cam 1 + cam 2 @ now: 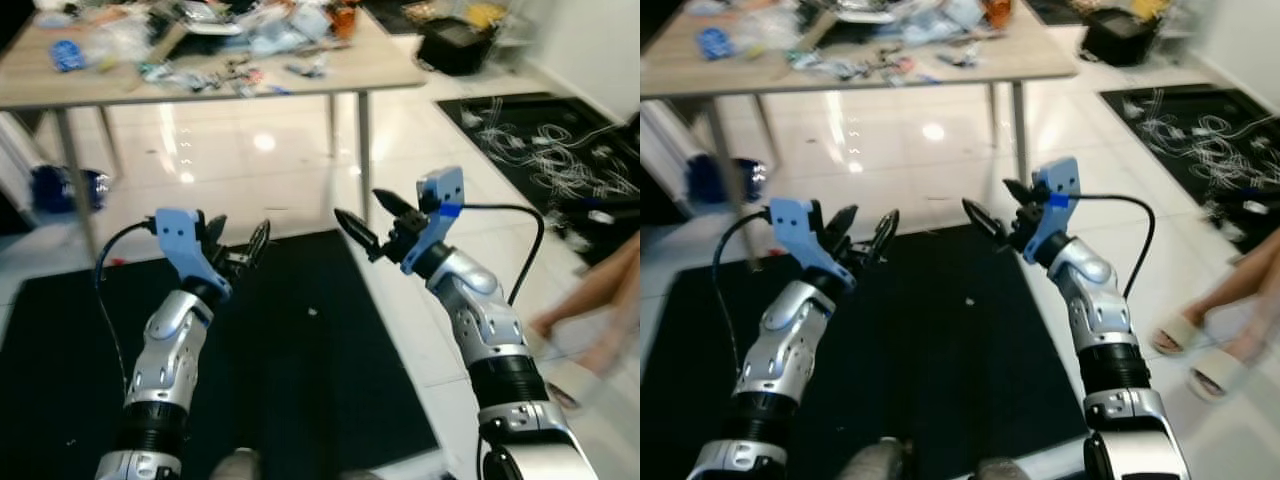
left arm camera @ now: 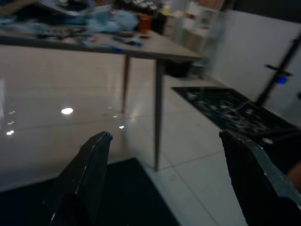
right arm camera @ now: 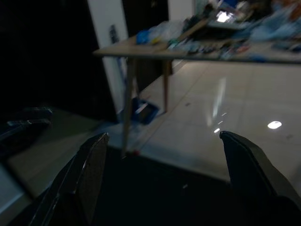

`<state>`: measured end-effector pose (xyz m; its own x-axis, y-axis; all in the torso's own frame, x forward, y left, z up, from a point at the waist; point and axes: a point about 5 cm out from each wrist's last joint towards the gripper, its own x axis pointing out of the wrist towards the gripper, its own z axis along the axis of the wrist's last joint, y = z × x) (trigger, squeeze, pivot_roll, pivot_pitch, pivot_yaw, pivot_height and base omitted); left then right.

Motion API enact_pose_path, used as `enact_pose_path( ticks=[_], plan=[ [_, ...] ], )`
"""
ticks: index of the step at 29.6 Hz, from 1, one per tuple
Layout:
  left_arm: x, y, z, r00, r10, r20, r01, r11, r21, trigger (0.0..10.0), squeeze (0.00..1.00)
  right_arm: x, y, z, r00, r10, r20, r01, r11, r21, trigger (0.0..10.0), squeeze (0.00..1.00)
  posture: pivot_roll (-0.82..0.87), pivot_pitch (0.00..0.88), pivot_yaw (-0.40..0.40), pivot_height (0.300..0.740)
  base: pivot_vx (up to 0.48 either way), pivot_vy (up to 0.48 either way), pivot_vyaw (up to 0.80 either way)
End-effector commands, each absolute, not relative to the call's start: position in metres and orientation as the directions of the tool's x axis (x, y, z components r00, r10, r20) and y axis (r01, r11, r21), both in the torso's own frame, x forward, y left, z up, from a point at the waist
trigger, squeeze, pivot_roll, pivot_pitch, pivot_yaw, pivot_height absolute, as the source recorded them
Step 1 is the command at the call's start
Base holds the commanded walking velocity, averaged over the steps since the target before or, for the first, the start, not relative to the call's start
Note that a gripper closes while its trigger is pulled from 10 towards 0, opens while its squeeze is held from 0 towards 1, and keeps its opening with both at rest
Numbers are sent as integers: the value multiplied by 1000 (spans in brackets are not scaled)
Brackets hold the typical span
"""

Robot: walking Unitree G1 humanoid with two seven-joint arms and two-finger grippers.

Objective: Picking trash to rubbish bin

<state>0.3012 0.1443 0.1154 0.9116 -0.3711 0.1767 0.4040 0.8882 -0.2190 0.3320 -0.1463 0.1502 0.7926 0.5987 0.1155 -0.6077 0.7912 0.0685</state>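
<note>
Nothing is being carried yet, so the task is judged barely started. Trash is lying heaped on the worktop ahead, well apart from both arms; no bin can be made out. Left claw and right claw are being held raised over the black mat, elbows bent, tips angled toward each other. Both are spread wide and empty. A person's legs are being shown at the right.
</note>
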Motion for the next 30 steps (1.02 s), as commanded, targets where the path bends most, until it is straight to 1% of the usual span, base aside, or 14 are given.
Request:
enact_pose_path(
  ticks=[1, 2, 5, 30],
  plan=[
    [301, 142, 114, 905, -389, 170, 420, 881, -219, 10000, 0, 333, -147, 151, 793, 597, 118, -606, 792, 65, 10000, 0, -58, 0, -26, 740, 0, 0, 781],
    [301, 142, 115, 900, -399, 176, 431, 876, -218, 10000, 0, 333, -147, 151, 795, 594, 122, -604, 794, 70, 10000, 0, -58, 0, -26, 740, 0, 0, 731],
    [299, 141, 115, 891, -416, 184, 449, 868, -213, 10000, 0, 333, -149, 151, 806, 577, 135, -590, 800, 104, 10000, 0, -58, 0, -26, 740, 266, 0, 0],
    [297, 138, 117, 872, -449, 194, 483, 855, -190, 10000, 0, 336, -153, 151, 836, 535, 120, -547, 827, 127, 10000, 0, -60, 0, -28, 740, 480, 0, 0]
  ],
)
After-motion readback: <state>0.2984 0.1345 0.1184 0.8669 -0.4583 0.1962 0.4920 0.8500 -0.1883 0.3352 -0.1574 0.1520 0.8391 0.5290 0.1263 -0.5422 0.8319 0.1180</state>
